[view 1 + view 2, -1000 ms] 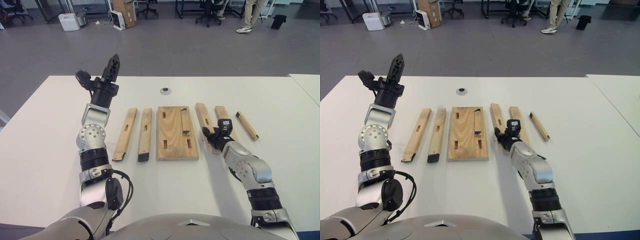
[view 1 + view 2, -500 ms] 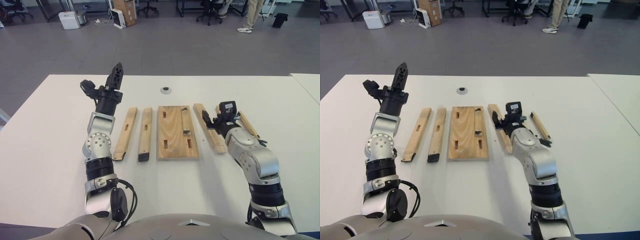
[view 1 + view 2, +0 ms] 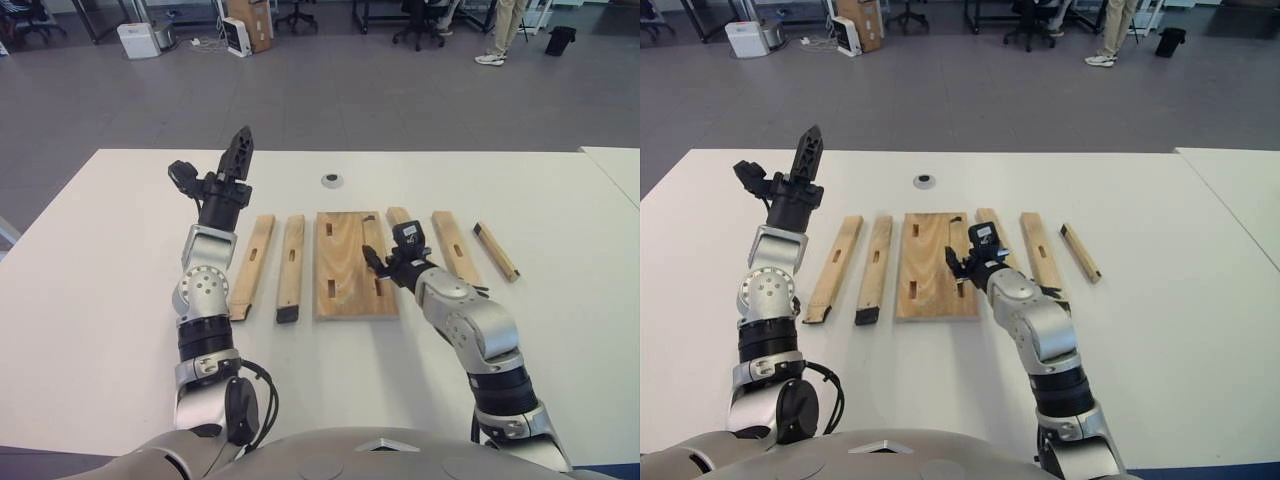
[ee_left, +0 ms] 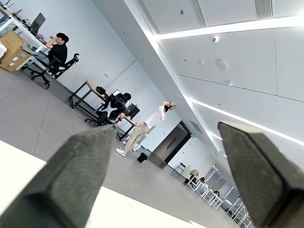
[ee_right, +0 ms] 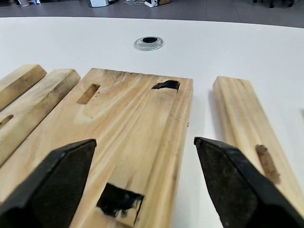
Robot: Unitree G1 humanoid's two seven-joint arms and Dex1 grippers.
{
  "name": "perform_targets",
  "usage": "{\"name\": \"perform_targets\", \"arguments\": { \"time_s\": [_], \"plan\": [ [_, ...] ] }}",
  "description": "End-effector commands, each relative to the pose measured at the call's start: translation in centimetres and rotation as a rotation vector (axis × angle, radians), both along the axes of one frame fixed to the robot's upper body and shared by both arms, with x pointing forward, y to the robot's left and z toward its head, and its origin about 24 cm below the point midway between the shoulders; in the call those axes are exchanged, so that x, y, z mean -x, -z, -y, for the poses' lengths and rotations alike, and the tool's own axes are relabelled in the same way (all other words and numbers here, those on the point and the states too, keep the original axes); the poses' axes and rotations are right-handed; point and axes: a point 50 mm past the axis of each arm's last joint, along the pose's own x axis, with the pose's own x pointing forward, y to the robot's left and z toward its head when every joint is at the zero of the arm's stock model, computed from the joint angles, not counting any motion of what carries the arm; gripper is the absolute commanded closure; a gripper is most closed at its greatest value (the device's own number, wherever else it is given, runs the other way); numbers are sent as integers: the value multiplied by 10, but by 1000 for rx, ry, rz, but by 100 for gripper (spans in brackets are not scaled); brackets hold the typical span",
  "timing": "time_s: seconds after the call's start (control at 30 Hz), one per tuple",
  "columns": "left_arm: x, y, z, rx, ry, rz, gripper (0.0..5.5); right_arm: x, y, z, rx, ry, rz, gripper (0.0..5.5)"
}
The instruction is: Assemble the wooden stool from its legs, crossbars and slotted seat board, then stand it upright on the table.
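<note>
The slotted seat board (image 3: 345, 265) lies flat in the middle of the white table (image 3: 100, 300). A first leg (image 3: 250, 265) and a second leg (image 3: 290, 265) lie side by side to its left. To its right are a third leg (image 3: 398, 214), a fourth leg (image 3: 455, 245) and, farthest out, a short crossbar (image 3: 496, 251). A round grommet (image 3: 331, 180) sits in the tabletop beyond the board.

From the head camera the left gripper (image 3: 240, 155) looks like one dark blade, raised off the table and pointing up and away. Its wrist camera settles the matter: the two fingers (image 4: 76, 180) stand well apart, with nothing between them but the room and ceiling.

The right gripper (image 3: 380, 265) is low over the right side of the seat board. From above, the arm covers most of the third leg, leaving its far end showing. The right wrist camera shows the fingers (image 5: 61, 175) spread wide and holding nothing. Between them runs a narrow strip (image 5: 161, 137) along the board's right edge, dark at both ends. I cannot tell whether that strip is loose or fixed, nor whether the fingertips touch the wood. That close view also shows one slot (image 5: 88, 93) in the board plainly.
</note>
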Motion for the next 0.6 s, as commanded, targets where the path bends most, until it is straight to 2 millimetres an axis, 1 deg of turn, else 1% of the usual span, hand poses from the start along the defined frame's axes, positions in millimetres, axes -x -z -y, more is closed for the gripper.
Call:
{"name": "perform_targets", "arguments": {
  "time_s": [0.03, 0.13, 0.2, 0.3, 0.6],
  "plan": [
    [2, 2, 4, -11, 3, -11, 157, 2, 4, -6, 13, -30, -13, 166],
    [1, 2, 6, -10, 7, -10, 157, 2, 10, -7, 77, -33, -8, 166],
    [1, 2, 6, -10, 11, -10, 157, 3, 14, -7, 94, -30, -13, 190],
    [0, 2, 7, -9, 11, -9, 157, 3, 19, -7, 111, -23, -23, 252],
    [-1, 5, 6, -11, -6, -22, 157, 2, 23, -3, 119, -5, -28, 399]
  ]
}}
